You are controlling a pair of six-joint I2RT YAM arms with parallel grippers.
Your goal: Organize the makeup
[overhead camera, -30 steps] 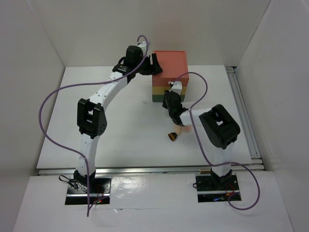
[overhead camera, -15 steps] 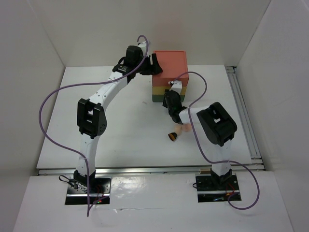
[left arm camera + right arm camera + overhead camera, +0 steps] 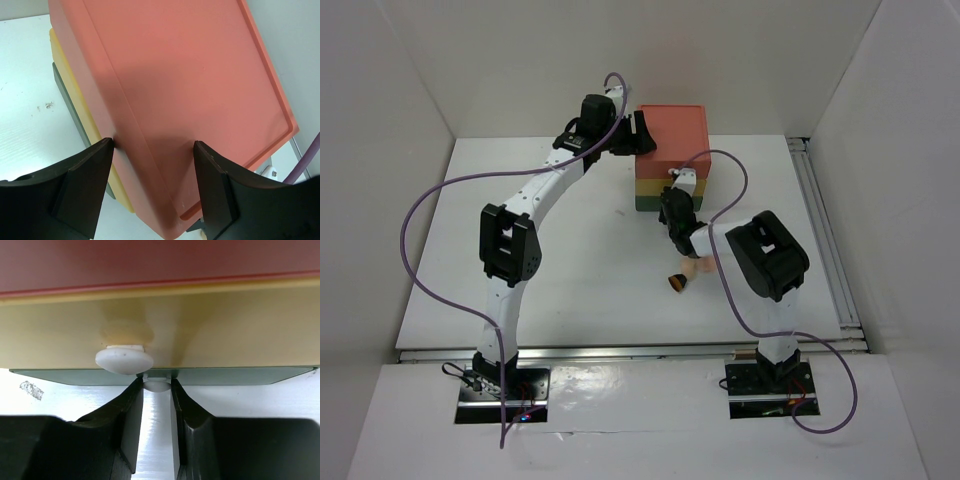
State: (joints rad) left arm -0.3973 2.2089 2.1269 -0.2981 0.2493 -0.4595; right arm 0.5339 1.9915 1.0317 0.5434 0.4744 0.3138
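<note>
White tabletop (image 3: 580, 260), walled in white on three sides. At its far middle, a stacked plastic drawer box (image 3: 680, 135) in coral, yellow and green layers.

Spread wide on the left end effector (image 3: 152, 147), which straddles the left edge of the box's coral top. One black finger (image 3: 85, 185) set with its tip against the coral side wall, the other black finger (image 3: 220, 190) against the flat top. The box's coral edge gripped between them.

Nearly closed on the right end effector (image 3: 157, 390), level with the green bottom drawer and pinching the small white round knob (image 3: 157, 385) between its fingertips. Just above that end effector and a little to its left, the larger white oval knob (image 3: 124, 360) of the yellow drawer, touched by neither finger.

Behind the right end effector, toward its arm's base, a small peach-pink makeup piece with a dark brown end (image 3: 677, 282), lying on the tabletop. Partly hidden under the forearm, so hard to tell its exact kind. Well apart from the left end effector.
</note>
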